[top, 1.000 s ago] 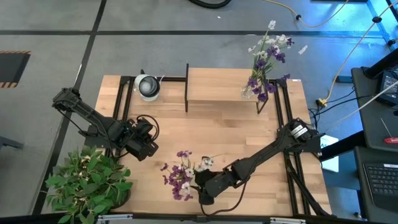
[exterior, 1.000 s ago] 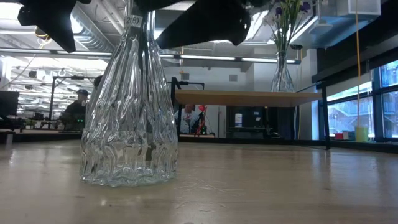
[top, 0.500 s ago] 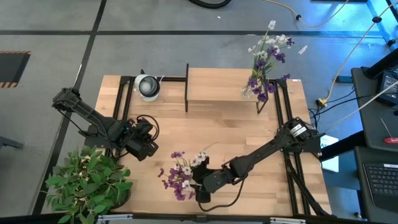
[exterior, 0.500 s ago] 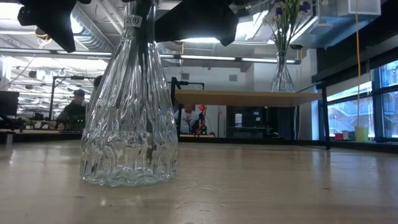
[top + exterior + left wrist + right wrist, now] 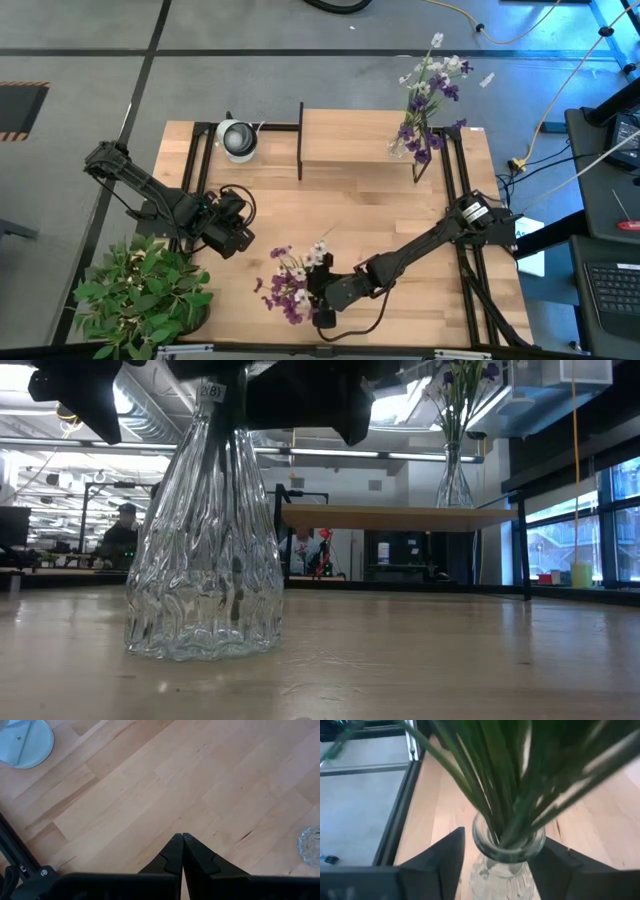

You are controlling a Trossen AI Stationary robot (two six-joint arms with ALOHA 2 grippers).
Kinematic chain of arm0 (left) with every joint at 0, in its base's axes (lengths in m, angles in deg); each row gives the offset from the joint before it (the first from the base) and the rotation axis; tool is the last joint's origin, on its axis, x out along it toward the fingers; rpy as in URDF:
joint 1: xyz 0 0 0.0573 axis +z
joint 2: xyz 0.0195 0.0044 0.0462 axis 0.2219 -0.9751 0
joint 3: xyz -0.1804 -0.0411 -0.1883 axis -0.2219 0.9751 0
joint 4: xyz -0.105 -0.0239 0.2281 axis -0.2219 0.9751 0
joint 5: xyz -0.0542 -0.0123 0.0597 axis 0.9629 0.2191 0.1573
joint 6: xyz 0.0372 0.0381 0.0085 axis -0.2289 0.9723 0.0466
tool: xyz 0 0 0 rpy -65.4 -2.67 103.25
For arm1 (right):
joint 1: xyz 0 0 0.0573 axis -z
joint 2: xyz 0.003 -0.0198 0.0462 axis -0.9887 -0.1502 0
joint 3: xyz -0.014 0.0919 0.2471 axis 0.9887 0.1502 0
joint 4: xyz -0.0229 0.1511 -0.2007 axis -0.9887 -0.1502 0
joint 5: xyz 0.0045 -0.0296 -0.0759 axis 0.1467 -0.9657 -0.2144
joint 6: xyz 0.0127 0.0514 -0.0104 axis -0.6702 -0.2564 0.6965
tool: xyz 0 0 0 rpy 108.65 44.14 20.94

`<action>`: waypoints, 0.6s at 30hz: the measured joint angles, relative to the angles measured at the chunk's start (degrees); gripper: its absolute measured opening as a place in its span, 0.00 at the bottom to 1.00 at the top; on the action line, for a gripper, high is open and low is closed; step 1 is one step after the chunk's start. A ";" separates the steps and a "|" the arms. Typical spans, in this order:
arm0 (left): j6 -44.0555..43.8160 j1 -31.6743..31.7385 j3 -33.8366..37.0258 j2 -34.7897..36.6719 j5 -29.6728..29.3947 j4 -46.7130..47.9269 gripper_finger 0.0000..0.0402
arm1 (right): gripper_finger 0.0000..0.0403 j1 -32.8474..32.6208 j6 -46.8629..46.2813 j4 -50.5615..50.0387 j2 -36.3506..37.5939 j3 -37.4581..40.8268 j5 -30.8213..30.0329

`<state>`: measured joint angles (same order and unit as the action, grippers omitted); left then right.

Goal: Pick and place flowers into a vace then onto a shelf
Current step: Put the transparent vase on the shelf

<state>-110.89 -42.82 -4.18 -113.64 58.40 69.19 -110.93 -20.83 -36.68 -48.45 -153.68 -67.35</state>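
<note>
A clear ribbed glass vase (image 5: pixel 203 540) stands near the table's near edge, and its base rests on the wood. The flowers (image 5: pixel 288 280), green stems with purple and white blossoms, stick into its mouth (image 5: pixel 507 842). My right gripper (image 5: pixel 318 290) is at the vase's neck, half open and closing around it. My left gripper (image 5: pixel 181 840) is shut and hangs over bare wood on the table's left (image 5: pixel 235 238). The shelf (image 5: pixel 350 140) at the far edge carries a second vase of flowers (image 5: pixel 425 100). My right gripper straddles the vase's neck (image 5: pixel 485 851) just under the rim, with one finger (image 5: pixel 445 862) on each side. The fingers come at a downward slant from the table's right side. The vase stays upright with its base (image 5: pixel 200 645) on the table, and the stems rise out of it.
A bushy potted plant (image 5: pixel 140 290) fills the near left corner. A round pale object (image 5: pixel 237 138) lies at the far left beside the shelf's black frame (image 5: pixel 300 140). In the low view the shelf (image 5: pixel 400 517) and its vase (image 5: pixel 452 460) stand behind. People sit in the room beyond.
My right gripper has moved a little toward the table's left edge, still closing around the vase's neck. The vase has slid left along the table with it, and the blossoms have shifted the same way.
</note>
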 joint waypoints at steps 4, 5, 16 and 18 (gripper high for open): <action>0.00 0.00 0.00 0.02 0.07 -0.11 0.01 | 0.41 0.14 -0.16 0.18 0.00 0.00 -0.24; 0.00 0.00 0.00 0.02 0.07 -0.10 0.01 | 0.38 0.17 -0.12 0.14 0.00 0.00 -0.43; 0.00 0.00 0.00 0.01 0.03 -0.11 0.01 | 0.24 0.17 0.05 0.44 0.00 0.00 -0.63; 0.00 0.00 0.00 0.02 0.03 -0.11 0.01 | 0.24 0.17 0.05 0.48 0.00 0.00 -0.86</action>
<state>-110.89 -42.82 -4.18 -113.62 58.43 69.08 -110.75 -20.78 -36.20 -48.45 -153.68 -68.21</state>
